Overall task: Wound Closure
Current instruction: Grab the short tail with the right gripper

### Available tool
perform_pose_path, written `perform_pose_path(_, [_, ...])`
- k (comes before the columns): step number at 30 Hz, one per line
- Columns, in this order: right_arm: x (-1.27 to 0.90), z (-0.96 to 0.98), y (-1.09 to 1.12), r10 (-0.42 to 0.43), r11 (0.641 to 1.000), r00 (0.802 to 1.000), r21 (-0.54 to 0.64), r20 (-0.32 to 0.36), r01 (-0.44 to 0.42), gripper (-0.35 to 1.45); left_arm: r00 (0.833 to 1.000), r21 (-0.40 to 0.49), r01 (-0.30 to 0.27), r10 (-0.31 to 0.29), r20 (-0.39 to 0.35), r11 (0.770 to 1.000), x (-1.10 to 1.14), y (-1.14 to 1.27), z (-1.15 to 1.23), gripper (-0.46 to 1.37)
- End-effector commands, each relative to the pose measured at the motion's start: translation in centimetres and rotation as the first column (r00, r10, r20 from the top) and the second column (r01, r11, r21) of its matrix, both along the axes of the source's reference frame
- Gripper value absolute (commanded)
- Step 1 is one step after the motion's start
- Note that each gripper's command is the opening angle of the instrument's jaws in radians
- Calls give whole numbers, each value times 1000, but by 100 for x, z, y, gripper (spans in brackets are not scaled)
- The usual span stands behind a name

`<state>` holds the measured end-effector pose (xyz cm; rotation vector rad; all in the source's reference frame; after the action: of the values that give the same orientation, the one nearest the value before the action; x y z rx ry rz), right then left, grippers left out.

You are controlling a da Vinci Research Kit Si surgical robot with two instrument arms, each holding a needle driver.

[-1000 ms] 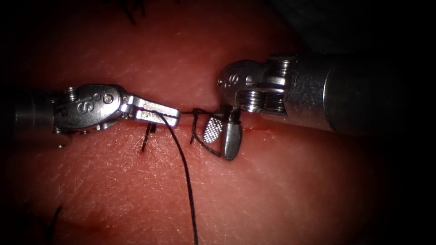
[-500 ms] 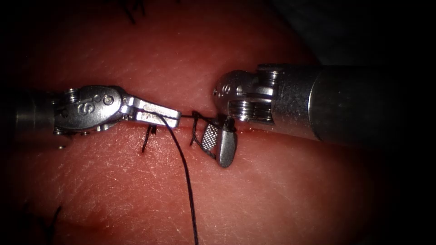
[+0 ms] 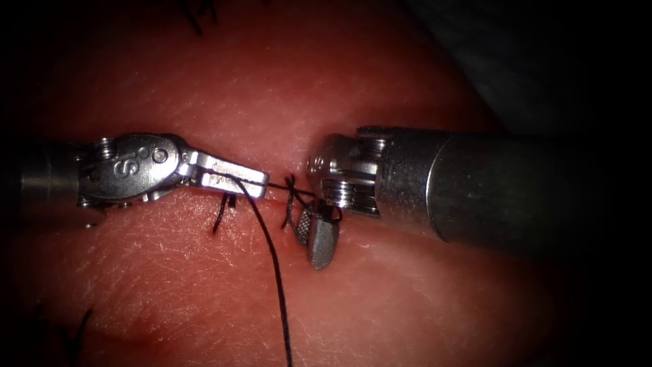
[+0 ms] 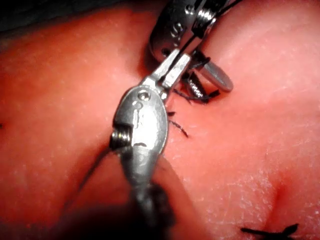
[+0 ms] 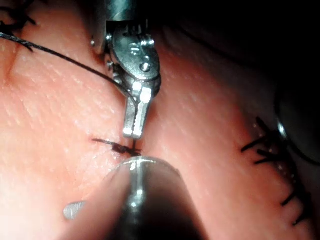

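Two tools at cut: left tool fingers clamp thread; right tool fingers parted, straddling knot.

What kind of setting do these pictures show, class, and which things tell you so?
Probably a surgical-robot suturing practice bench. The tissue has a cut with a knot over it. The left tool is shut on the thread. The right tool stands open at the knot, holding nothing.

The right end effector has slid left along the cut, closing on the knot.
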<state>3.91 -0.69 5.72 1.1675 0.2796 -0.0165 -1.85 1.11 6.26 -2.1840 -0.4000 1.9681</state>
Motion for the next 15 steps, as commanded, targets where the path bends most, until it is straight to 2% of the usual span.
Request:
perform_pose_path(1, [1, -1, 0, 9, 1000, 1000, -6, 0, -9, 15, 1000, -1, -10, 10, 4, 1000, 0, 0, 0, -35])
perform_pose_path(5, [4, -3, -1, 16, 999, 1000, -42, 13, -16, -35, 1000, -1, -10, 10, 5, 1000, 1, 0, 0, -35])
perform_pose_path(9, [4, -5, 7, 10, 998, 999, -68, 33, -8, -35, 1000, -1, -10, 10, 5, 1000, 1, 0, 0, -35])
perform_pose_path(15, [5, -11, 27, 55, 991, 997, -125, 53, -49, -35, 1000, -1, -10, 10, 5, 1000, 1, 0, 0, -35])
